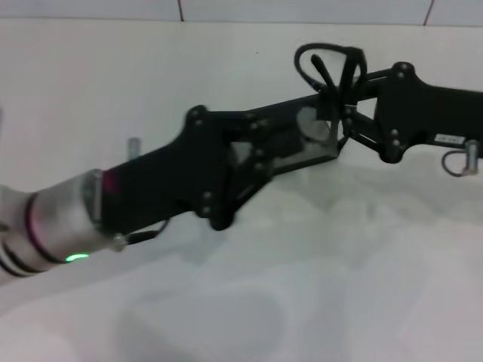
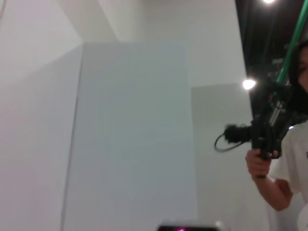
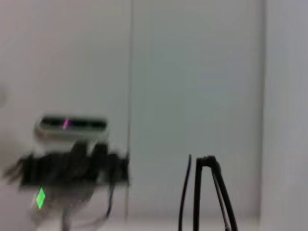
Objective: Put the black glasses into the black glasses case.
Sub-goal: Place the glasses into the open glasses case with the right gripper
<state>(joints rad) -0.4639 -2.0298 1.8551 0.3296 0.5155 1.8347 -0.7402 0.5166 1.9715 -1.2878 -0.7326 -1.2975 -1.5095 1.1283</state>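
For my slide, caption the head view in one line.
Left gripper holds the open black glasses case aloft while the right gripper brings the black glasses over it.

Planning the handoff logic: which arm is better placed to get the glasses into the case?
Right. Its tool holds the black glasses directly beside the open black glasses case, which the left tool holds up. The left is best kept steadying the case.

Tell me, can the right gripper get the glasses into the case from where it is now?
Probably yes. The right gripper holds the black glasses right beside the open black glasses case, which the left gripper holds up. Nothing shows between them, though the case opening is hard to make out.
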